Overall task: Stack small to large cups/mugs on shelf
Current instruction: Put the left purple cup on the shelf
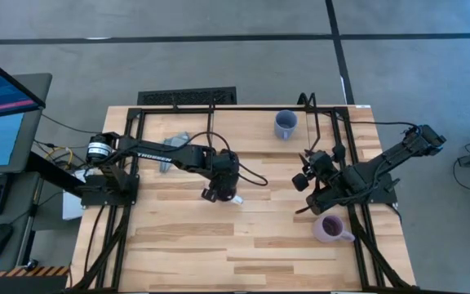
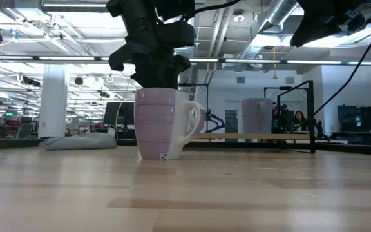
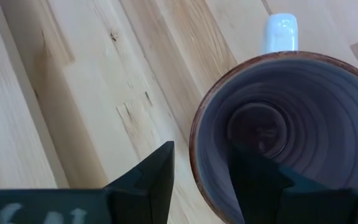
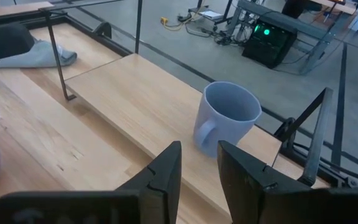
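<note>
Straddling mug (image 3: 278,124) rim, seemingly: left hand (image 3: 201,177)

Three handled ceramic mugs: one blue-grey (image 1: 285,124), one pale lilac (image 1: 330,229), one ribbed purple (image 2: 163,124). One black metal-tube shelf (image 1: 219,107). One grey folded wedge (image 1: 174,147).

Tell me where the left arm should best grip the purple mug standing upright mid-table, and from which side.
Probably the rim wall, from straight above. The purple mug stands upright with its mouth open to the left gripper, whose fingers already straddle the wall, one outside and one inside. The white handle sits on the far side of the rim, out of the way.
</note>
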